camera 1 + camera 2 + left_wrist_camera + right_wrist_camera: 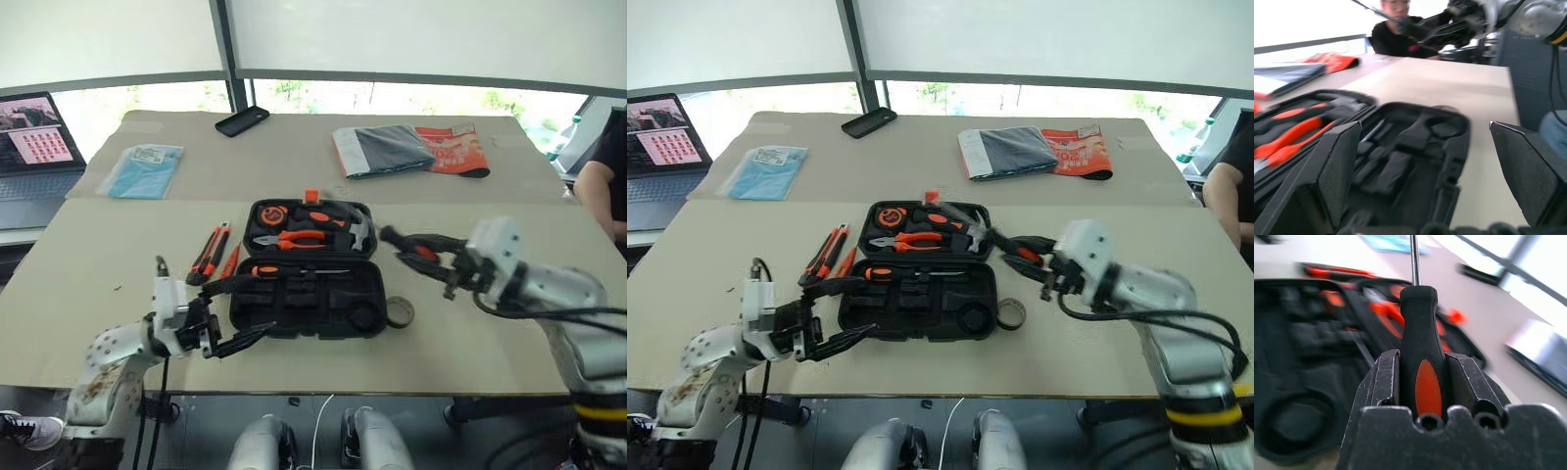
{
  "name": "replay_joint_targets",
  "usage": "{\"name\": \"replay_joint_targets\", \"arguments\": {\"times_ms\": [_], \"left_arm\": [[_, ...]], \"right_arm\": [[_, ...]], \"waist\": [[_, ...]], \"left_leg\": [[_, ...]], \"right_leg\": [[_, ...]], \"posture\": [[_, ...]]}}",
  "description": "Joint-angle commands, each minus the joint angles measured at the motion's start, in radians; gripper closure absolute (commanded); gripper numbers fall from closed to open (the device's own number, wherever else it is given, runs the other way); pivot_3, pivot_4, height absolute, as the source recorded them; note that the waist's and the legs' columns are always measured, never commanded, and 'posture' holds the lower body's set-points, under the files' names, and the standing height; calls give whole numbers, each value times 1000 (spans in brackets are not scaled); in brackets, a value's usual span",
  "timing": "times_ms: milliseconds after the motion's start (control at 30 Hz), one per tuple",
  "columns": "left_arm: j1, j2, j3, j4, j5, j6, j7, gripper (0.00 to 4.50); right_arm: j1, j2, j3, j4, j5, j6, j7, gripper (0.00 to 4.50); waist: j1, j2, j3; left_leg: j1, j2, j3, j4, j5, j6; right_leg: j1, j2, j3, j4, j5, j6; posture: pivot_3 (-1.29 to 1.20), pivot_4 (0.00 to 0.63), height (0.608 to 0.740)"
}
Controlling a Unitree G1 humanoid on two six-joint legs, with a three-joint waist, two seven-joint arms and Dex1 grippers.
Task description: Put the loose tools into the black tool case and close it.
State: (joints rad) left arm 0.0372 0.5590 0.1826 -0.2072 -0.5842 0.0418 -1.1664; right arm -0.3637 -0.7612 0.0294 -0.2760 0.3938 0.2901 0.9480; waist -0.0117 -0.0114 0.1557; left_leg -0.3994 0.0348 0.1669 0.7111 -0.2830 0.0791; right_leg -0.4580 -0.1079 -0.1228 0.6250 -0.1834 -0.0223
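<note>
The black tool case [323, 305] lies open in the middle of the table. Its far half holds pliers, a hammer and a tape measure; one screwdriver [284, 269] lies in the near half. My right gripper [419, 251] hovers just right of the case, shut on the second screwdriver [1420, 342], whose shaft points toward the case. My left gripper [263, 304] is open at the case's near left corner, its fingers [1337, 171] spread wide and empty. The utility knife [209, 253] and the slim orange tool [229, 260] lie left of the case. The grey tape roll [399, 312] sits at its near right corner.
A black phone [242, 120], a blue packet [144, 168] and grey and red bags [411, 149] lie at the back of the table. A laptop [34, 147] stands at the far left. A person in black [602, 166] sits at the right edge.
</note>
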Motion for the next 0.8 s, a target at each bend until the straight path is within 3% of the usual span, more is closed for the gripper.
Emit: {"name": "replay_joint_targets", "arguments": {"times_ms": [33, 167, 433, 800], "left_arm": [[44, 34, 87, 27, 6, -41, 9, 0], [79, 40, 106, 35, 10, -62, 4, 0], [106, 24, 80, 25, 21, -84, 13, 0], [86, 30, 76, 49, 36, -93, 4, 0]], "right_arm": [[-189, 42, 197, 83, -73, 100, 107, 3442], [-296, 73, 346, 183, -201, 92, 163, 3442], [-351, 121, 406, 274, -309, 129, 141, 3442], [-361, 121, 431, 363, -391, 20, 191, 3442]], "waist": [[0, 0, 0], [1, 0, 0], [17, 0, 0], [20, 0, 0]], "left_leg": [[0, 0, 0, 0, 0, 0], [-1, 0, 1, 0, 0, -1], [-7, -2, 2, 1, 2, -7], [-3, -1, 1, 1, 1, -18]], "right_leg": [[0, -1, 0, 0, 0, 0], [-1, -4, -1, 0, 0, -1], [-3, -7, -3, -3, 4, -6], [-2, -6, -3, 0, 0, 0]], "posture": [[0, 150, 740], [0, 150, 740], [0, 150, 740], [0, 150, 740]]}}
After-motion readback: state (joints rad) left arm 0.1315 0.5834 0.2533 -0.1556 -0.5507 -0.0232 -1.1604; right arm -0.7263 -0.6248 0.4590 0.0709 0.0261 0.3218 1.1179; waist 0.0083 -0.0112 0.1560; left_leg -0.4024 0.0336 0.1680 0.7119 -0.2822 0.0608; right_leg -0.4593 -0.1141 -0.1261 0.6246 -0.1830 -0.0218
